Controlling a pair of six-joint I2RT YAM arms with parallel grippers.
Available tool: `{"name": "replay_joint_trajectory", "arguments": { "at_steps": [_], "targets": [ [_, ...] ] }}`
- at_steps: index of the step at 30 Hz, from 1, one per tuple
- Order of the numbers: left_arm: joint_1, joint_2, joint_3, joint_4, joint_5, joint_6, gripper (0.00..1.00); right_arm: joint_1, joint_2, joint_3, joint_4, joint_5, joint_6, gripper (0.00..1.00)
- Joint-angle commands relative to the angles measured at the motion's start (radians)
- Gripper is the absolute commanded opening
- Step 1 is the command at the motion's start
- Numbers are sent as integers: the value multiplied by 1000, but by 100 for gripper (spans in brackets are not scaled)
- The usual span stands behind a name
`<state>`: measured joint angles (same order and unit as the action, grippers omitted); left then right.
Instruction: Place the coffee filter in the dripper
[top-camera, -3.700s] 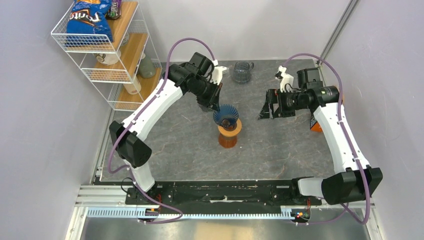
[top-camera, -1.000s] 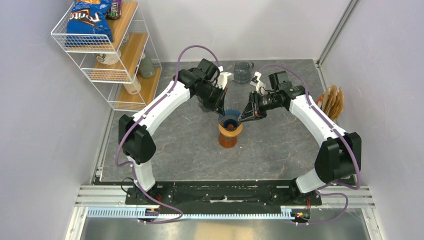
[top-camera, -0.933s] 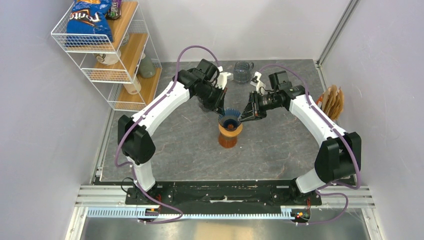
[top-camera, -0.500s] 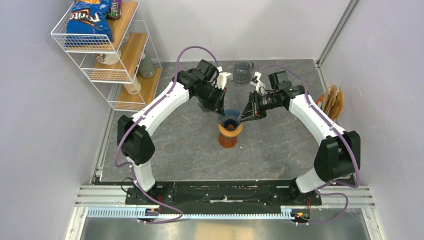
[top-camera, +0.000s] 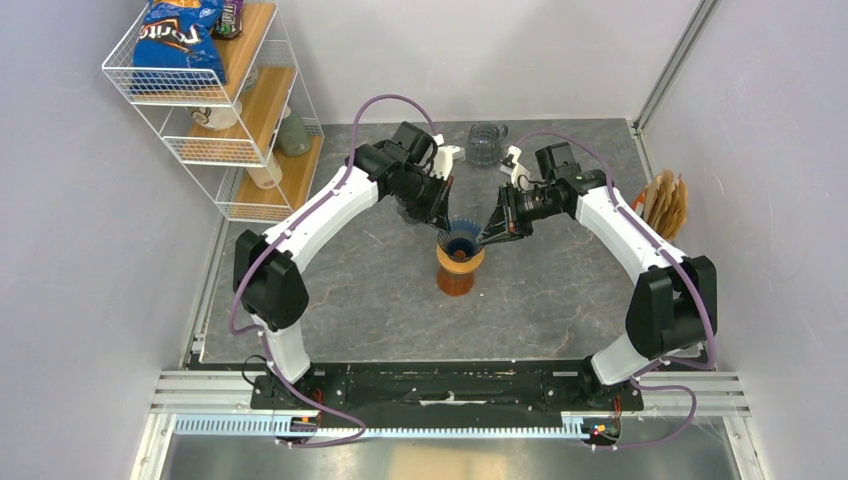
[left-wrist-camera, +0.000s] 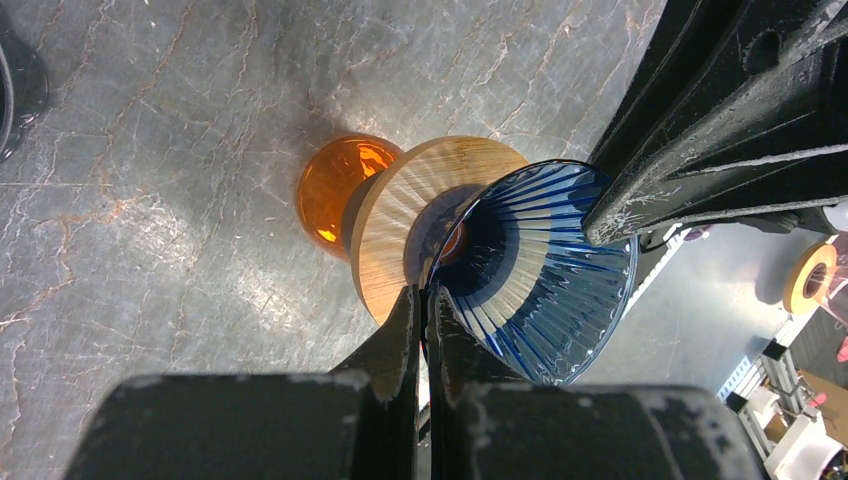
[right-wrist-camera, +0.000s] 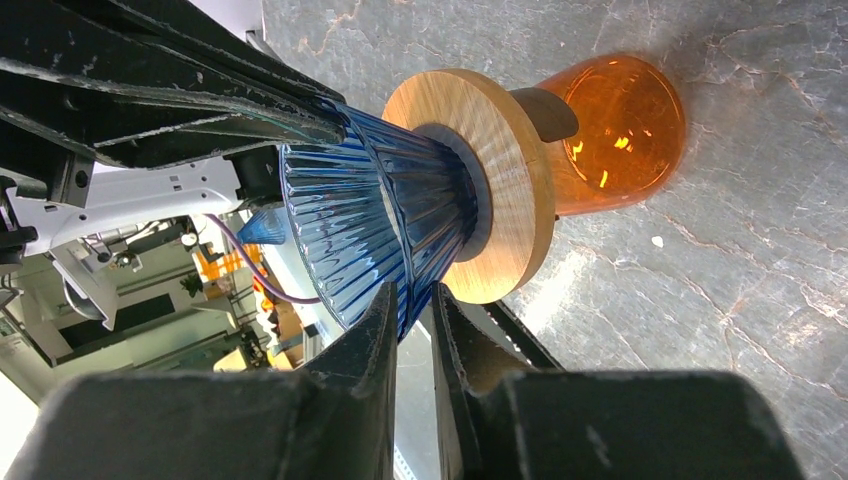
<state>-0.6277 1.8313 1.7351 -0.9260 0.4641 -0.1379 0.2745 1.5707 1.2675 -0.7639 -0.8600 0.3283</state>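
From overhead I see the grey table (top-camera: 560, 300), and at its left a wire shelf (top-camera: 215, 100) topped by a chip bag (top-camera: 180, 40) lettered "Doritos". Mid-table, the blue dripper (top-camera: 460, 233) sits in a wooden collar (left-wrist-camera: 400, 210) over an amber glass base (left-wrist-camera: 335, 190); my wrist views show its ribbing. The left tool (left-wrist-camera: 422, 295) is clamped on the dripper's rim. The right tool (right-wrist-camera: 412, 300) straddles the opposite rim and pinches it. Only the overhead view shows the brown coffee filters (top-camera: 665, 205), standing at the table's right edge, well apart from the dripper.
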Motion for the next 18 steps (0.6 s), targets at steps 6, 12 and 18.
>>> {"name": "replay_joint_trajectory", "arguments": {
  "at_steps": [6,12,18],
  "targets": [
    [-17,34,-65,-37,-42,18,2,14,52,-7,17,147,-86,18],
    [-15,8,-41,-43,-21,17,9,22,38,18,8,122,-86,21],
    [-14,-6,-9,-58,-16,23,20,27,33,28,-5,118,-90,28]
  ]
}}
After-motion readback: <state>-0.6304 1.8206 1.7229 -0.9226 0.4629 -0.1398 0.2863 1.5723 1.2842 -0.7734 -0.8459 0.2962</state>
